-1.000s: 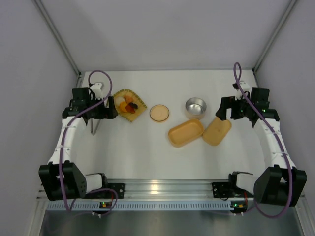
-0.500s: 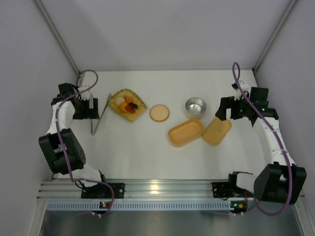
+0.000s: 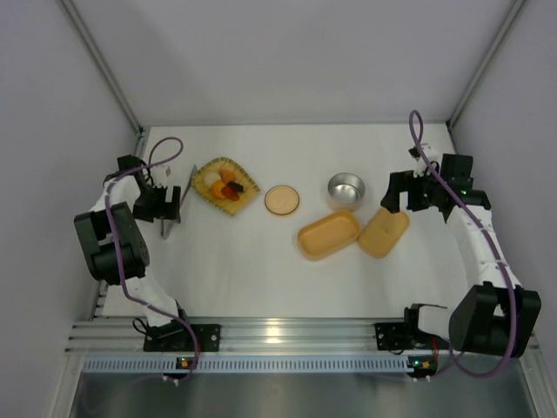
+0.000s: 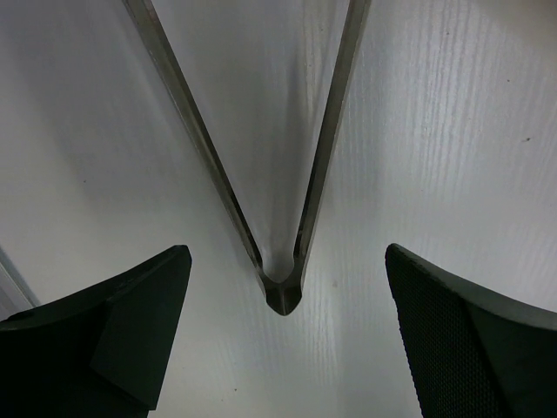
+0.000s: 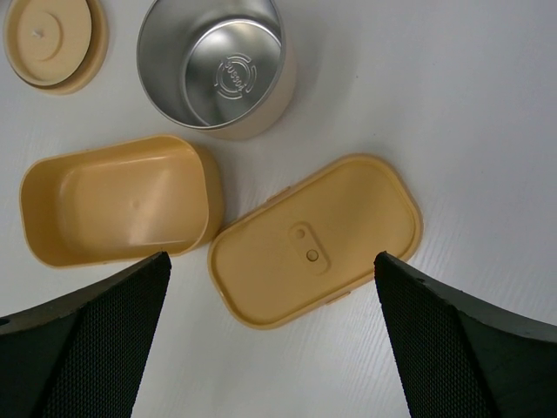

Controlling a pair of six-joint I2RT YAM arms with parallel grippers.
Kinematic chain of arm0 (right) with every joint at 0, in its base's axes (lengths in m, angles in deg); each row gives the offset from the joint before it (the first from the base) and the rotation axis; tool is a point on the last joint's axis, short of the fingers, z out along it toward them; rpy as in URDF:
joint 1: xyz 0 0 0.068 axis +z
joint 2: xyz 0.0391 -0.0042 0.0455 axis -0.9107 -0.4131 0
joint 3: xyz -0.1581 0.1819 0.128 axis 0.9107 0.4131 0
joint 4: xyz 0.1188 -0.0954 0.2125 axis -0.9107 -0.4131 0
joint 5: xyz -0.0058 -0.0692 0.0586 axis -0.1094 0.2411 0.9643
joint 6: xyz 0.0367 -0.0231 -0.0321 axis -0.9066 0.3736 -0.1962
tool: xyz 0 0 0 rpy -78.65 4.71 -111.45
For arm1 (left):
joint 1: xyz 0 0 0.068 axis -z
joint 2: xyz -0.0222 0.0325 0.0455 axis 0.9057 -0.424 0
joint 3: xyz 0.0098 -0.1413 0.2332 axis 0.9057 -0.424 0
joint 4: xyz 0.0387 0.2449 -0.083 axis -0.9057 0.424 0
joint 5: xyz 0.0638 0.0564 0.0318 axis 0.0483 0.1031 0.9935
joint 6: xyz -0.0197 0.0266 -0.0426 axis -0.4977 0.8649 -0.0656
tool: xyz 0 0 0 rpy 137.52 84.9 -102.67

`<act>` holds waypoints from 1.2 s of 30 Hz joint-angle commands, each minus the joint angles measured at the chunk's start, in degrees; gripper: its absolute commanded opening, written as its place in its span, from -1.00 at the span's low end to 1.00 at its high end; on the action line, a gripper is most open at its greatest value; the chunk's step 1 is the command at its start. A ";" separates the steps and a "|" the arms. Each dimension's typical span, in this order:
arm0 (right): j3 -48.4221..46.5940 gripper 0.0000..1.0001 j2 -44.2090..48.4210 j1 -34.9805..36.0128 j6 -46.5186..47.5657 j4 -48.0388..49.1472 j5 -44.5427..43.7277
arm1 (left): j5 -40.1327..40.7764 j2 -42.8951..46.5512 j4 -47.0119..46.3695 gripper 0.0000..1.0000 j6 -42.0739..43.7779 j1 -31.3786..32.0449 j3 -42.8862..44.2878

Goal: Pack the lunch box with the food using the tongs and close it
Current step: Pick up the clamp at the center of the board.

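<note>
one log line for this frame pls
phase: pre-grasp | left tool: open, over tongs joined end | right tool: open, above lid | lunch box: empty, uncovered | food: on woven tray

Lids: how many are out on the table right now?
2. The round lid lies between the tray and the bowl; the oblong lid lies just right of the open lunch box. None looks hidden.

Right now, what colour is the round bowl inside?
The bowl is shiny silver inside, clearest in the right wrist view.
</note>
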 commanded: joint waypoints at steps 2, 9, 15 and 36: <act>0.41 0.99 -0.93 0.30 0.83 4.99 -0.26 | 1.92 -1.40 -6.24 0.96 0.85 1.29 -1.51; 1.29 0.99 -1.81 0.30 1.18 6.05 -0.61 | 3.50 -4.92 -12.04 0.83 -1.79 2.61 -2.22; 1.64 0.99 -2.42 0.30 1.36 6.49 -1.23 | 4.12 -8.34 -15.56 0.72 -3.90 3.23 -0.91; 1.73 0.99 -3.92 0.30 0.83 6.93 -0.79 | 1.92 -13.89 -18.29 -0.02 -7.59 3.32 3.14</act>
